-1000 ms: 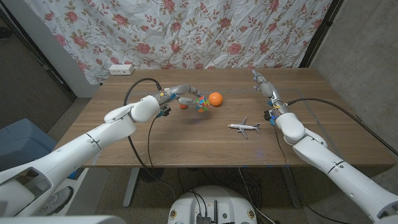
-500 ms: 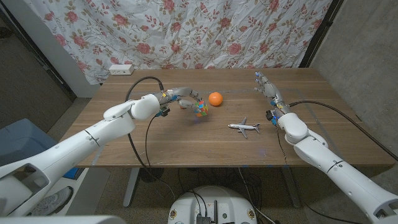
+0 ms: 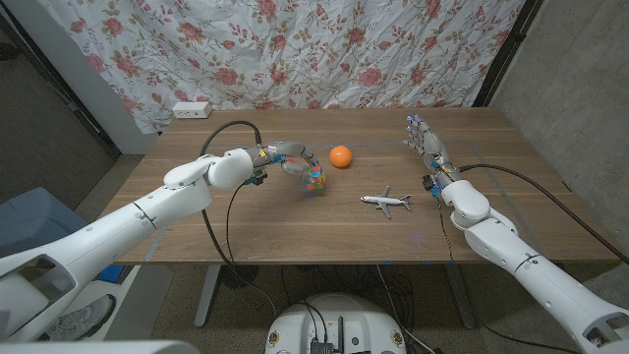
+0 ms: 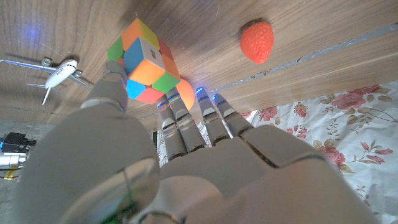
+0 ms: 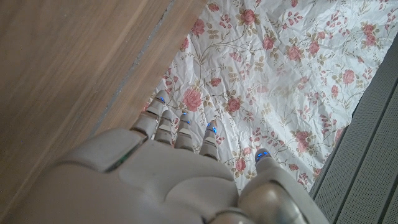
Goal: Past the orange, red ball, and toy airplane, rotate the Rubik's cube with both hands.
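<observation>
My left hand (image 3: 293, 161) holds the multicoloured Rubik's cube (image 3: 314, 178) at its fingertips, left of the table's middle. In the left wrist view the cube (image 4: 144, 62) sits between the thumb and the fingers of that hand (image 4: 180, 162). The orange (image 3: 340, 155) lies just behind and right of the cube. A red strawberry-shaped toy (image 4: 256, 42) lies on the wood beyond the fingers. The white toy airplane (image 3: 385, 202) rests nearer the front, also seen as the airplane (image 4: 59, 73). My right hand (image 3: 424, 138) is raised at the right with fingers spread, holding nothing, as the right hand (image 5: 174, 168) confirms.
A white power strip (image 3: 192, 108) lies at the table's far left corner. A floral curtain (image 3: 324, 49) hangs behind the wooden table (image 3: 295, 231). A black cable (image 3: 521, 172) runs across the right side by my right arm.
My left hand has lowered the cube a little toward the table. My right hand has drifted slightly right and nearer.
</observation>
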`<state>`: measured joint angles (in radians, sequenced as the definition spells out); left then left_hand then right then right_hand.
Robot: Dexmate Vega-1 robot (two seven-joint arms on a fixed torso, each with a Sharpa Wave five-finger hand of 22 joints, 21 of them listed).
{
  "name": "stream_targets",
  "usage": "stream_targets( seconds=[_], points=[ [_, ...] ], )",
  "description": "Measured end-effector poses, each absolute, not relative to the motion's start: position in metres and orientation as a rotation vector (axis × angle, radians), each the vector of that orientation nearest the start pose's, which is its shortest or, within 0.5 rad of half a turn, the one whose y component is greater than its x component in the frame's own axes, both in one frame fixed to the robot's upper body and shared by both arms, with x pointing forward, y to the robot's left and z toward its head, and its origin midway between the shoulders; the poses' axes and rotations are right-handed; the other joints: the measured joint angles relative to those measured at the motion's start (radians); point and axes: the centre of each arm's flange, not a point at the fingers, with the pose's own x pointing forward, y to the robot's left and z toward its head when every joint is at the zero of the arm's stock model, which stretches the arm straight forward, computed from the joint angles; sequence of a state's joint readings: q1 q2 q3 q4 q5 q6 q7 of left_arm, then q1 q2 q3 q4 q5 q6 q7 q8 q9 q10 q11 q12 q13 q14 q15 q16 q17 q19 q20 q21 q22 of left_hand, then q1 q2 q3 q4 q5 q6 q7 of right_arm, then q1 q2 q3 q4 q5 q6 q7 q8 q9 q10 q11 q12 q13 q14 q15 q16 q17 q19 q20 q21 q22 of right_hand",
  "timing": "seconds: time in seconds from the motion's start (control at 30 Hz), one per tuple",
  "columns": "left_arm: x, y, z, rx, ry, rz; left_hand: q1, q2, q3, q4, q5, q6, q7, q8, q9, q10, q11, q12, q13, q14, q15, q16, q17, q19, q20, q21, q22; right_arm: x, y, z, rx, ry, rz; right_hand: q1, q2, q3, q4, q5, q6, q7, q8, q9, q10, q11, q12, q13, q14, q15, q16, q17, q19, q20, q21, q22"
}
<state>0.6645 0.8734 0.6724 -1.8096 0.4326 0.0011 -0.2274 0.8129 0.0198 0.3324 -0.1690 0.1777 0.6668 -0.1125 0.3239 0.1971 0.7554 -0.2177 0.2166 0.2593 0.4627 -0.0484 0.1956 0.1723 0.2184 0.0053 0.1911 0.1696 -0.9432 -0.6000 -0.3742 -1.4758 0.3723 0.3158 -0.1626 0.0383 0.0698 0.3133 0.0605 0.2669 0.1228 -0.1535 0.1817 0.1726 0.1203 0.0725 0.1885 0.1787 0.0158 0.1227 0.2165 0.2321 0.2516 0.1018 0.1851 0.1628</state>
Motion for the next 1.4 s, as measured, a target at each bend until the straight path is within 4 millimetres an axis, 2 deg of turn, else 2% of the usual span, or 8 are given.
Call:
stream_targets(
  seconds=[0.17, 0.57, 0.7, 0.87, 1.1, 1.17, 1.27, 1.4],
  points=[
    [0.583, 0.184, 0.031, 1.539, -0.665, -0.337, 0.0, 0.0, -0.001, -0.001, 0.0, 0.0, 0.0, -0.003, 0.001, 0.0, 0.0, 0.0, 0.0, 0.0, 0.0, 0.0, 0.0, -0.01, 0.001, 0.0, 0.0, 0.616, -0.287, -0.029, -0.21, -0.693, 0.102, 0.0, 0.0, 0.0, 0.0, -0.004, -0.008, -0.008, 0.0, 0.0, -0.002, -0.018, 0.0, -0.001, 0.004, -0.011, 0.0, 0.0, 0.0, 0.0, 0.0, 0.0],
    [0.586, 0.183, 0.024, 1.584, -0.631, -0.325, 0.002, -0.002, -0.001, -0.001, 0.0, 0.004, -0.004, -0.008, 0.001, 0.0, 0.0, 0.0, 0.0, 0.0, 0.0, 0.0, 0.003, -0.02, 0.005, -0.006, 0.0, 0.623, -0.292, -0.033, -0.182, -0.685, 0.101, 0.0, 0.0, 0.004, -0.003, -0.004, -0.003, -0.019, 0.0, 0.0, -0.003, -0.017, 0.0, -0.002, 0.002, -0.019, 0.0, -0.005, 0.0, 0.0, 0.0, 0.0],
    [0.587, 0.182, 0.023, 1.606, -0.616, -0.322, 0.002, -0.002, -0.001, -0.001, 0.0, 0.01, -0.002, -0.012, 0.001, 0.0, 0.0, -0.007, -0.004, -0.004, 0.004, -0.003, 0.002, -0.031, 0.005, -0.008, 0.0, 0.626, -0.292, -0.035, -0.177, -0.681, 0.103, 0.0, 0.0, 0.004, -0.004, -0.004, 0.002, -0.024, 0.0, 0.0, -0.003, -0.017, 0.0, -0.002, -0.003, -0.025, 0.0, -0.005, 0.004, -0.011, 0.0, 0.0],
    [0.588, 0.18, 0.021, 1.626, -0.601, -0.321, 0.0, -0.001, -0.005, 0.002, -0.001, 0.013, -0.002, -0.015, 0.0, -0.01, -0.002, -0.008, -0.004, -0.011, 0.0, -0.006, 0.002, -0.041, 0.005, -0.008, 0.0, 0.628, -0.293, -0.036, -0.174, -0.676, 0.102, 0.0, 0.0, 0.004, -0.004, -0.004, 0.007, -0.029, 0.0, 0.0, -0.008, -0.023, 0.0, -0.002, 0.002, -0.03, 0.0, -0.009, 0.004, -0.011, 0.0, 0.0],
    [0.59, 0.179, 0.021, 1.651, -0.582, -0.319, -0.012, -0.005, -0.009, 0.006, -0.001, 0.012, -0.003, -0.023, 0.0, -0.027, 0.002, -0.013, -0.004, -0.025, 0.003, -0.006, 0.002, -0.053, 0.008, -0.008, 0.0, 0.63, -0.292, -0.037, -0.181, -0.67, 0.101, 0.0, 0.0, 0.007, -0.007, -0.004, 0.013, -0.035, 0.0, 0.0, -0.008, -0.023, 0.0, -0.002, 0.002, -0.03, 0.0, -0.009, 0.003, -0.011, 0.0, 0.0],
    [0.591, 0.179, 0.022, 1.657, -0.578, -0.317, -0.013, -0.004, -0.011, 0.006, -0.001, 0.001, -0.012, -0.031, 0.0, -0.039, 0.002, -0.017, -0.004, -0.031, 0.002, -0.01, 0.002, -0.058, 0.008, -0.008, 0.0, 0.63, -0.292, -0.038, -0.183, -0.668, 0.1, 0.0, 0.0, 0.01, -0.01, -0.004, 0.013, -0.035, 0.0, 0.0, -0.008, -0.023, 0.0, -0.002, 0.002, -0.03, 0.0, -0.009, 0.0, -0.015, 0.0, 0.0],
    [0.591, 0.178, 0.023, 1.672, -0.573, -0.315, -0.024, -0.011, -0.011, 0.006, -0.001, -0.01, -0.013, -0.035, 0.0, -0.054, 0.004, -0.021, -0.004, -0.039, 0.005, -0.011, 0.002, -0.062, 0.011, -0.008, 0.0, 0.631, -0.292, -0.038, -0.188, -0.665, 0.098, 0.002, 0.002, 0.01, -0.01, -0.004, 0.013, -0.035, 0.0, 0.0, -0.008, -0.023, 0.0, -0.001, 0.002, -0.03, 0.0, -0.009, 0.0, -0.015, 0.0, 0.0],
    [0.591, 0.177, 0.024, 1.69, -0.568, -0.313, -0.038, -0.011, -0.014, 0.009, -0.001, -0.038, -0.018, -0.047, 0.001, -0.092, 0.004, -0.027, -0.004, -0.065, 0.004, -0.015, 0.002, -0.091, 0.021, -0.012, 0.0, 0.632, -0.293, -0.04, -0.204, -0.655, 0.093, 0.008, 0.008, 0.01, -0.01, -0.004, 0.018, -0.04, 0.0, 0.0, -0.008, -0.023, 0.0, 0.001, 0.002, -0.03, 0.0, -0.009, 0.0, -0.015, 0.0, 0.0]
  ],
)
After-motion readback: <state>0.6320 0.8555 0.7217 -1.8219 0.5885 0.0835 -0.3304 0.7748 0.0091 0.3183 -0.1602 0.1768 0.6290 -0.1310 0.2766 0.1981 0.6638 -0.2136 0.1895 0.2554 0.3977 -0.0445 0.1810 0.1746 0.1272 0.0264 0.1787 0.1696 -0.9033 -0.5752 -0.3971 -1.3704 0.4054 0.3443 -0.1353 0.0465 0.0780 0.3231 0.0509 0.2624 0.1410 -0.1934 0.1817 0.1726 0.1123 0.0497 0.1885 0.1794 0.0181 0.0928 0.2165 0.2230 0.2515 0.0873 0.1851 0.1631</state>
